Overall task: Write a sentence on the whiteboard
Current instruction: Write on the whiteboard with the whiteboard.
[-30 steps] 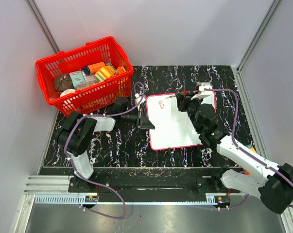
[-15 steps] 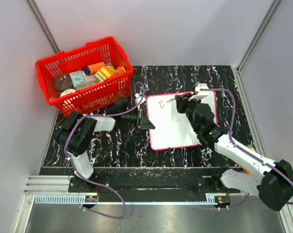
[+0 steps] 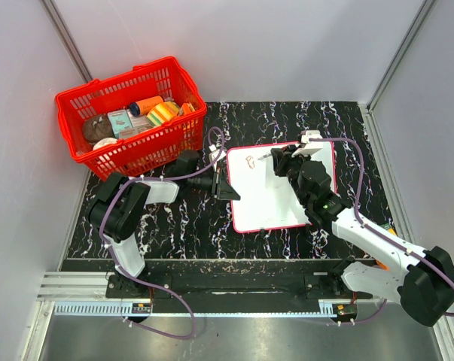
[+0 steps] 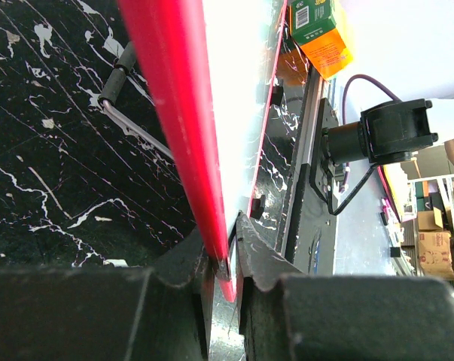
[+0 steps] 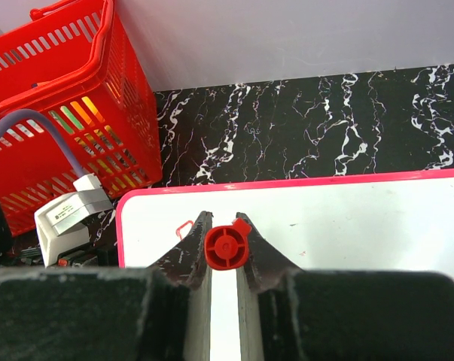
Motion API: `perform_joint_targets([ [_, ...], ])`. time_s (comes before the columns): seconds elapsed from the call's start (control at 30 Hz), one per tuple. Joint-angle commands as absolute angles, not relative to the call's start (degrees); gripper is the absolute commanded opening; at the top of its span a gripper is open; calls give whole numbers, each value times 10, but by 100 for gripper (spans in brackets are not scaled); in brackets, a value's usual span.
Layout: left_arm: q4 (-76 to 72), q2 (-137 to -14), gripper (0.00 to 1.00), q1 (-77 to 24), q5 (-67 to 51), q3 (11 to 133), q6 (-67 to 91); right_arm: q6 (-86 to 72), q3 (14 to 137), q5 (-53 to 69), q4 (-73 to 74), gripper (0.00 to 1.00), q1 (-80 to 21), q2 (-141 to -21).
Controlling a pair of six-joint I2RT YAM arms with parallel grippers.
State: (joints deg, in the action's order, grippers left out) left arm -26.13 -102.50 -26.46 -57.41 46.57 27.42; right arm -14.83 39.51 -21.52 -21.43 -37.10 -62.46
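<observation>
The whiteboard (image 3: pixel 268 197) stands tilted on the black marbled table, white with a thin red-pink edge. My left gripper (image 3: pixel 227 186) is shut on its left edge, and in the left wrist view that red edge (image 4: pixel 183 128) runs down between the fingers (image 4: pixel 260 259). My right gripper (image 3: pixel 278 161) hovers in front of the board's upper part, shut on a red marker (image 5: pixel 227 247) that points at the board (image 5: pixel 347 218). Of the sentence only a small red scribble (image 3: pixel 249 159) shows near the top left corner, left of the marker, and in the right wrist view that scribble (image 5: pixel 184 228) lies beside the left finger.
A red basket (image 3: pixel 114 154) full of several small items stands at the back left, close to the left arm. A green and orange box (image 4: pixel 321 30) lies by the right arm's base. Grey walls close in the table on three sides.
My right gripper has moved slightly down with the marker, and the red scribble has changed shape a little. The left gripper and the board have stayed put.
</observation>
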Motion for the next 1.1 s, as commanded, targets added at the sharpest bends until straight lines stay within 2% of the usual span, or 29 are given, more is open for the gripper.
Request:
perform_joint_targets([
  [0.0, -246, -1029, 0, -284, -551, 473, 223, -148, 394, -216, -226, 0, -369, -629],
  [1.07, -244, -1029, 0, -284, -551, 474, 221, -157, 361, -197, -181, 0, -368, -590],
])
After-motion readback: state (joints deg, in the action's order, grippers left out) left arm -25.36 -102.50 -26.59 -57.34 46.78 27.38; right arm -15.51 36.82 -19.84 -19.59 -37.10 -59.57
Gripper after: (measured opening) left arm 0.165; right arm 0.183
